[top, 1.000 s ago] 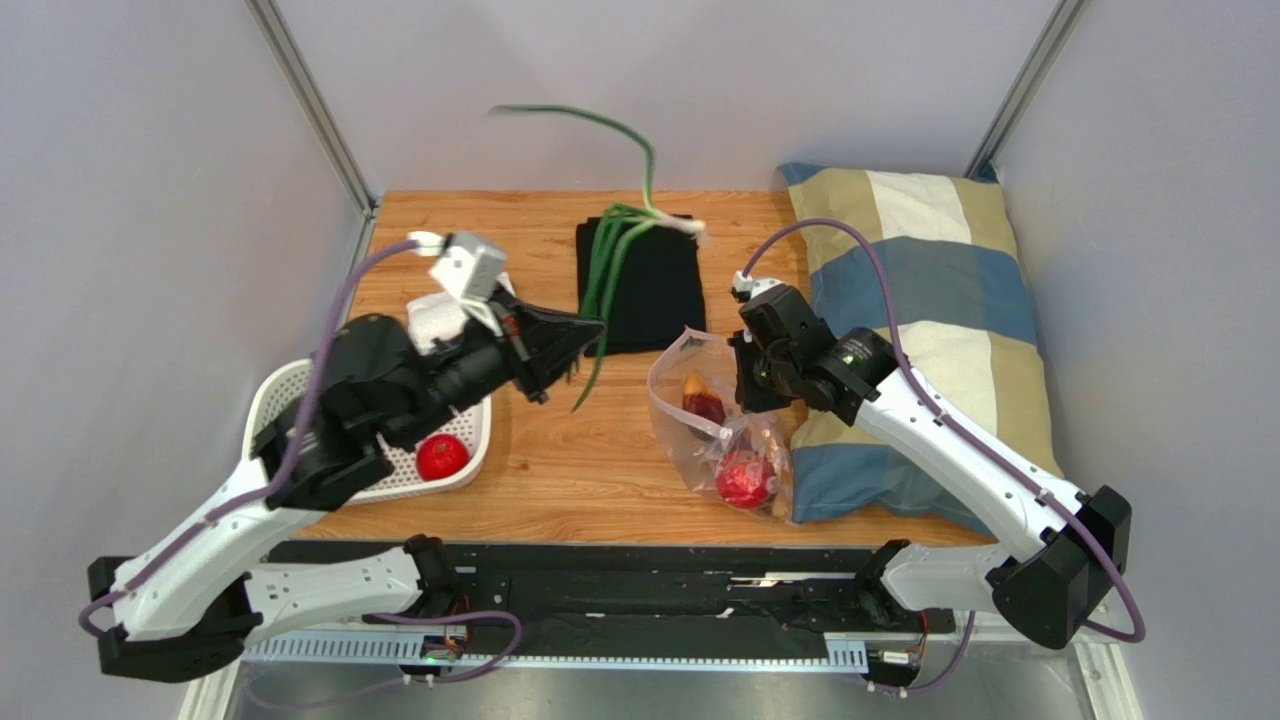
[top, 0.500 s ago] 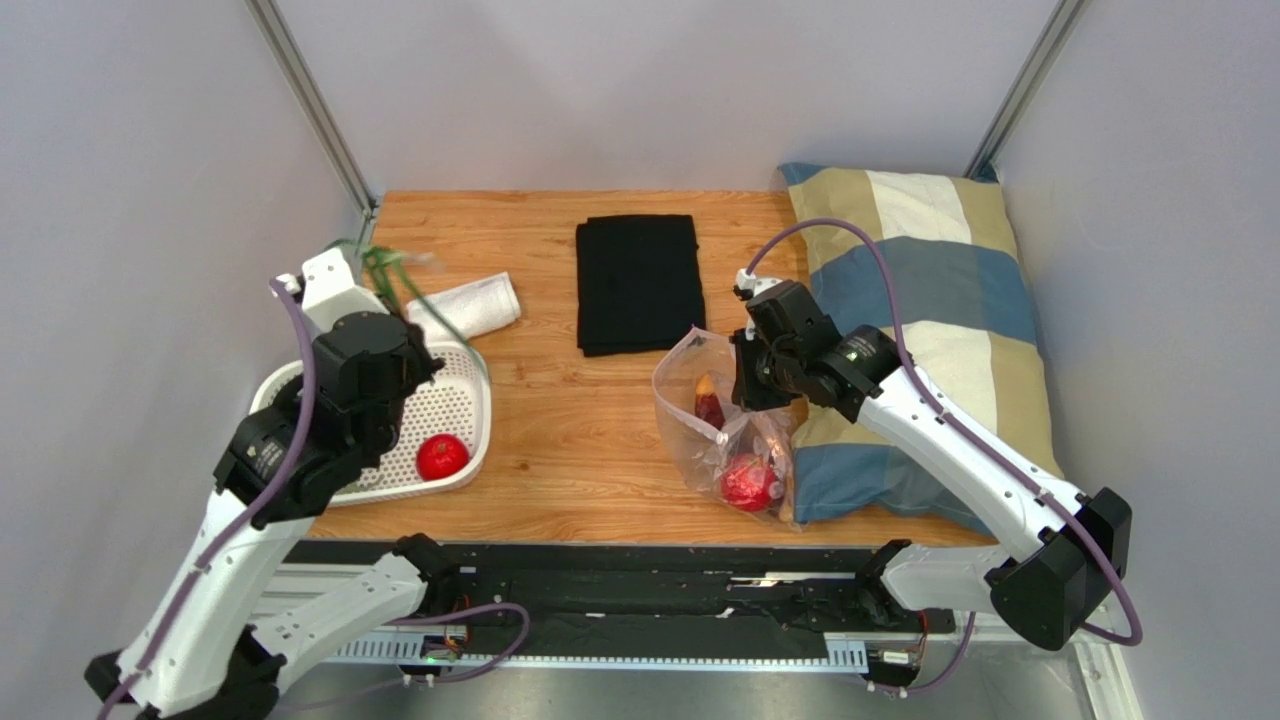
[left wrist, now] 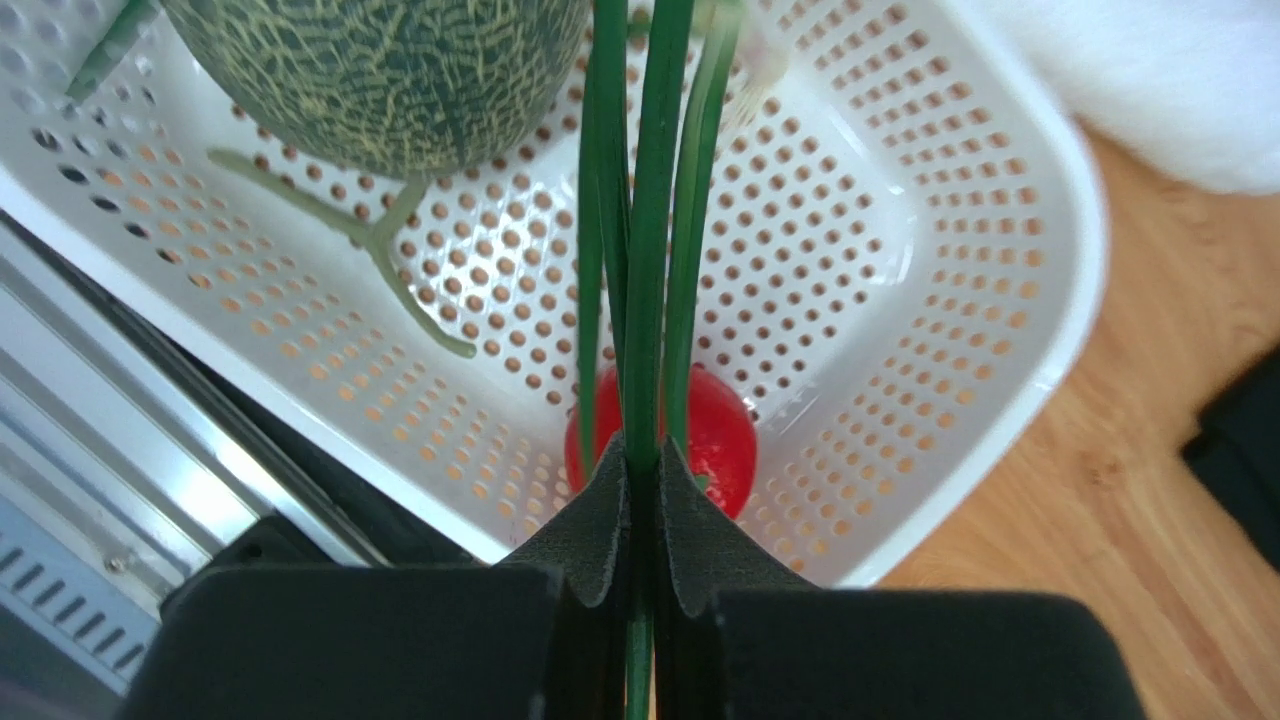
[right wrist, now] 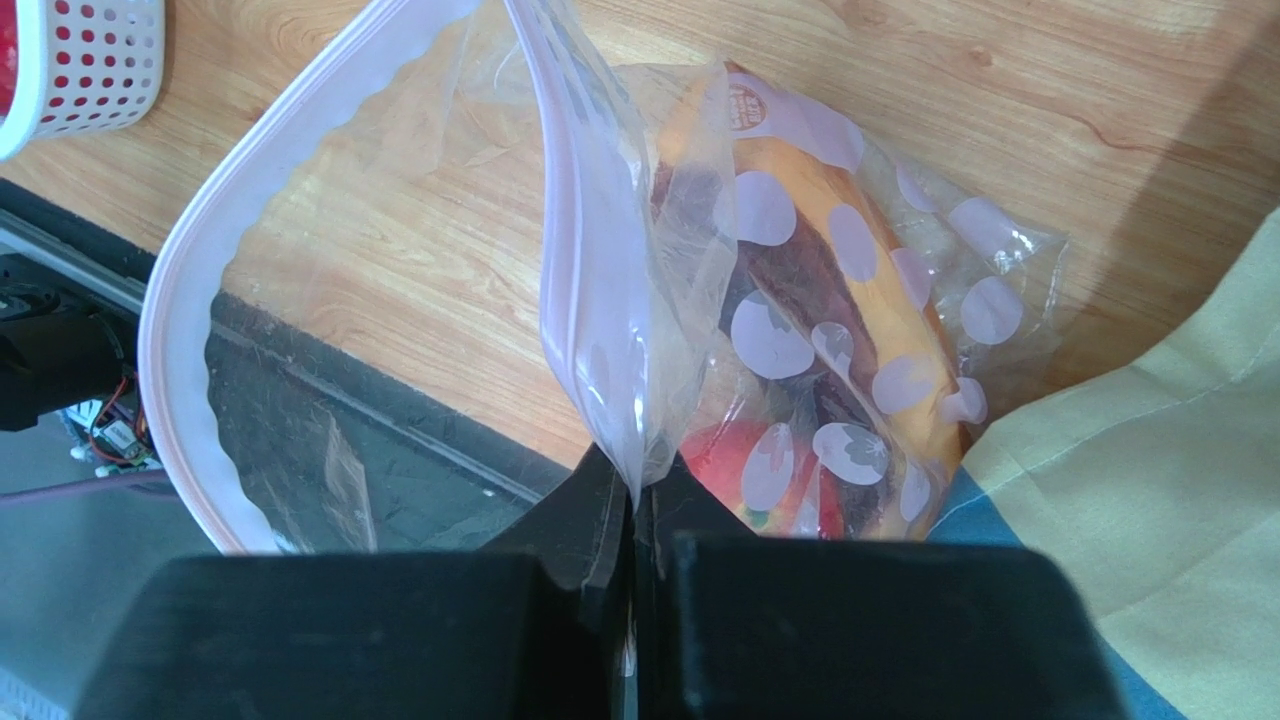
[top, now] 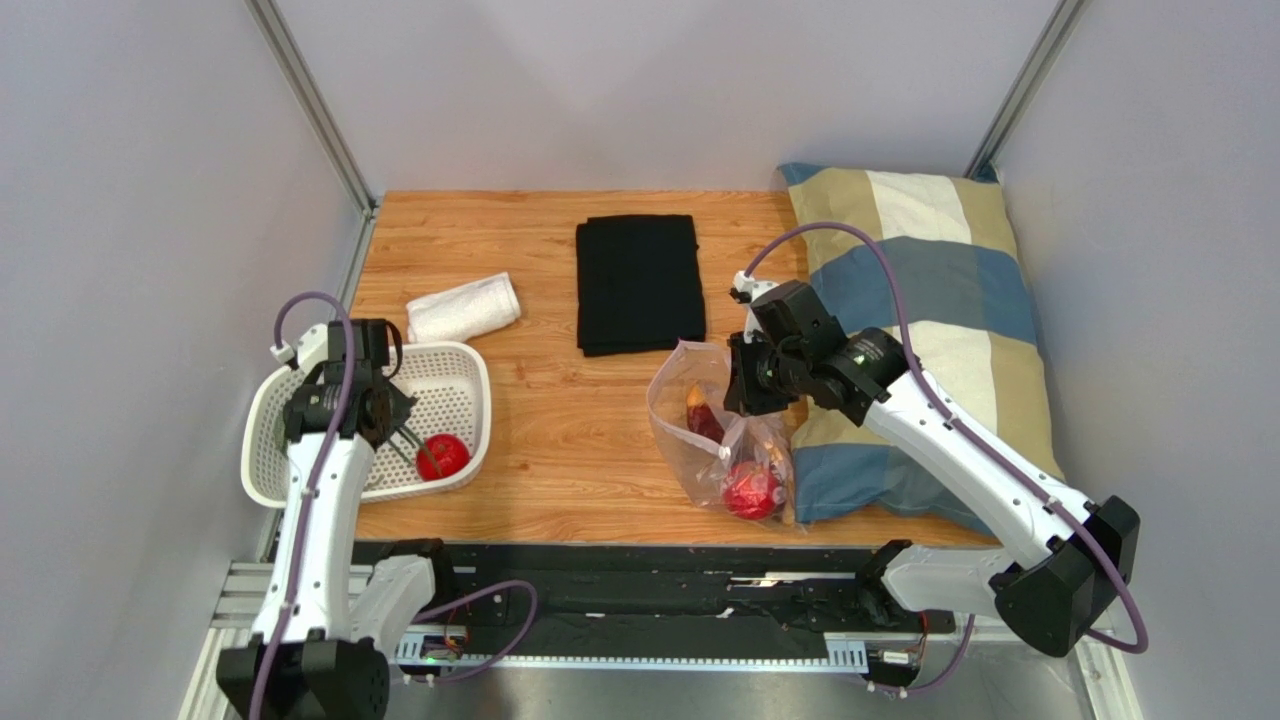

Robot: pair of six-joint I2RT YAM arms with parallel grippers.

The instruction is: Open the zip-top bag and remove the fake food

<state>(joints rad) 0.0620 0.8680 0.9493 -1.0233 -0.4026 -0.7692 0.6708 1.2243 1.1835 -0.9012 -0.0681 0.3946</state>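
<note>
The clear dotted zip-top bag [top: 718, 435] lies open beside the pillow, with a red fruit [top: 747, 489] and an orange elongated piece [right wrist: 842, 323] inside. My right gripper [top: 747, 393] is shut on the bag's pinkish rim [right wrist: 601, 360] and holds the mouth open. My left gripper [top: 394, 432] is shut on the thin green stems [left wrist: 649, 270] of the leafy bunch, over the white perforated basket [top: 458, 375]. A red round fruit [top: 442, 456] lies in the basket under the stems, also in the left wrist view [left wrist: 709, 438].
A green netted melon [left wrist: 376, 68] sits in the basket's far corner. A rolled white towel [top: 463, 308] lies behind the basket. A folded black cloth [top: 640, 281] lies mid-table. A striped pillow [top: 939, 323] fills the right side.
My left arm swung the green bunch from over the black cloth to the left and down over the basket. My right gripper kept its hold on the bag, which shifted slightly.
</note>
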